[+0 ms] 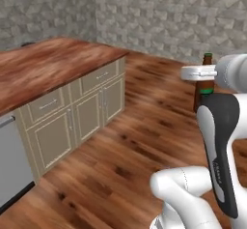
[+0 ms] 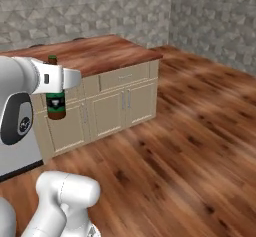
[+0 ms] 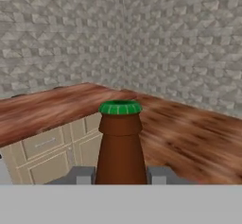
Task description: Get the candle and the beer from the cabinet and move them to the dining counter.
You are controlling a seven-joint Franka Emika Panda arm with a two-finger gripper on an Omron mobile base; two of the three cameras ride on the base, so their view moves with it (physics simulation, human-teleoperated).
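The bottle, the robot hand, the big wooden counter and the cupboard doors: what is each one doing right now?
beer: upright, held off the floor, cap on.
gripper: shut on the beer, one finger each side of the bottle.
dining counter: nothing from the task set on the part in view.
base cabinet doors: shut.
drawers: shut.

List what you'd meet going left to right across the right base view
Gripper shut on the beer → dining counter over beige base cabinets → bare wood floor.
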